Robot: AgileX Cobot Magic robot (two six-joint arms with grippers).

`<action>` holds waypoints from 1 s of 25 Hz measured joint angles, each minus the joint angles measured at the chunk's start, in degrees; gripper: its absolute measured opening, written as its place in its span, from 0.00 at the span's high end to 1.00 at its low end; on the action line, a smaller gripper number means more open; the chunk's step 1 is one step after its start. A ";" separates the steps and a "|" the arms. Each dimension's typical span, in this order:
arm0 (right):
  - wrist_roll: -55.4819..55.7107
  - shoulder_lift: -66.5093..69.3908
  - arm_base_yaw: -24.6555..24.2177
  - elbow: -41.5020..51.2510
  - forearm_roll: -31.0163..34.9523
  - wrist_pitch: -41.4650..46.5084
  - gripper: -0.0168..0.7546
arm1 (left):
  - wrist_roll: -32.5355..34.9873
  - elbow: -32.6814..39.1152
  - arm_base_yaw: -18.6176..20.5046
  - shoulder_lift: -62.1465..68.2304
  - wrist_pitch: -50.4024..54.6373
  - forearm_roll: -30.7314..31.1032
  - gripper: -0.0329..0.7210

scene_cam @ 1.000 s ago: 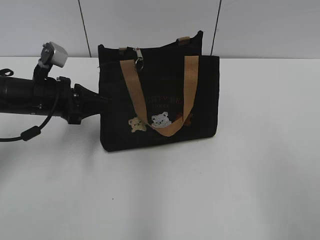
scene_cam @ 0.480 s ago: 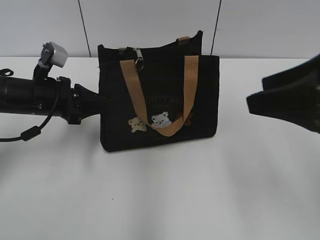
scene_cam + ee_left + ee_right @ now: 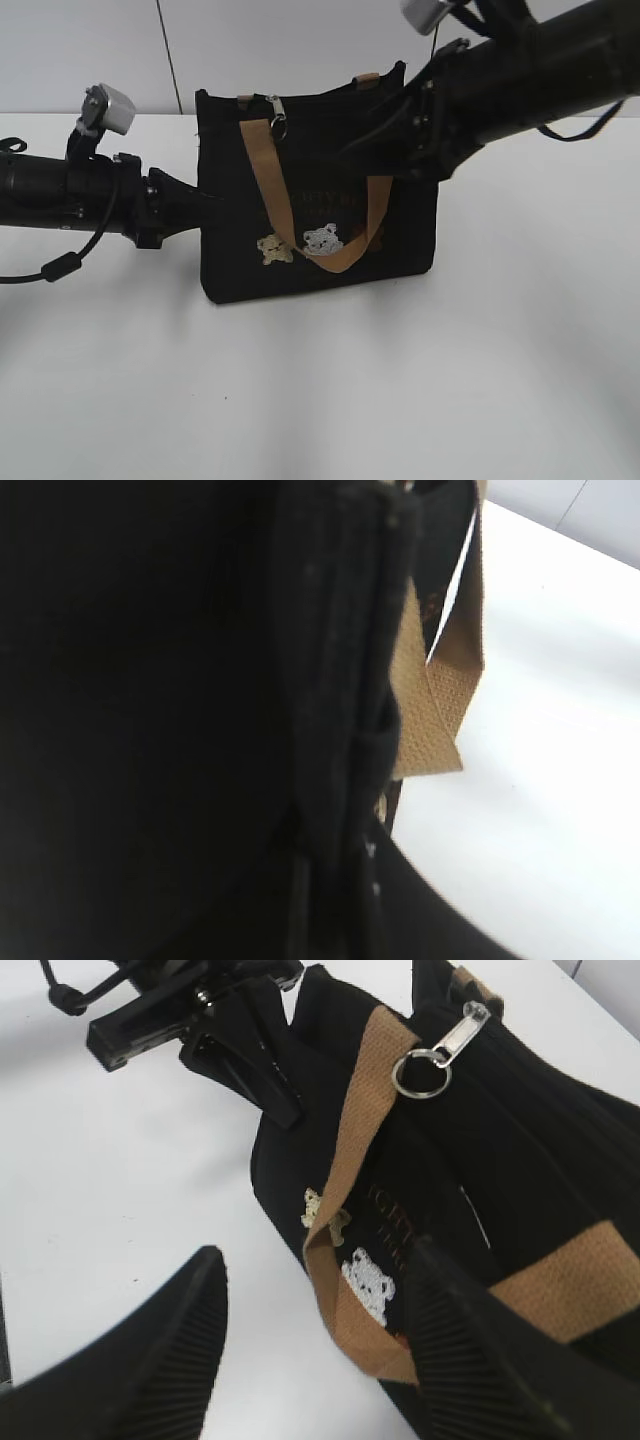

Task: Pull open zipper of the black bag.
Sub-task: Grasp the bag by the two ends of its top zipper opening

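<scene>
The black bag point(image 3: 310, 240) stands upright on the white table, its tan handle point(image 3: 268, 170) hanging down the front over the bear patches point(image 3: 322, 240). The silver zipper pull with its ring point(image 3: 277, 117) hangs at the top left of the bag, also plain in the right wrist view as the zipper pull point(image 3: 445, 1045). My left gripper point(image 3: 198, 203) is shut on the bag's left side edge; black fabric point(image 3: 200, 680) fills its wrist view. My right gripper point(image 3: 362, 146) hovers open before the bag's upper right, well right of the pull. Its fingers point(image 3: 170, 1360) hold nothing.
The white table point(image 3: 320, 400) stretches in front of the bag and to both sides. A pale wall with dark seams point(image 3: 170, 50) stands behind. The right arm point(image 3: 540, 70) crosses above the bag's right end; the left arm point(image 3: 60, 190) lies along the left.
The right arm has come in from the right edge and swung up and left to the bag's upper right. Left arm and bag have not moved.
</scene>
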 joint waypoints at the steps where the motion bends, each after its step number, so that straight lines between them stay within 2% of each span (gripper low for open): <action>1: -0.14 2.16 0.62 -1.64 0.01 -0.47 0.42 | 0.00 0.00 0.00 0.00 0.00 0.00 0.91; 12: -0.08 19.83 3.77 -16.70 5.40 -2.47 0.42 | 0.00 0.00 0.00 0.00 0.00 0.00 0.91; 19: 2.05 23.58 3.89 -18.69 6.06 -1.40 0.42 | 0.00 0.00 0.00 0.00 -0.17 0.00 0.91; 25: 0.49 24.91 3.89 -18.71 11.18 -1.40 0.42 | 0.00 0.00 0.00 0.00 -0.38 0.00 0.91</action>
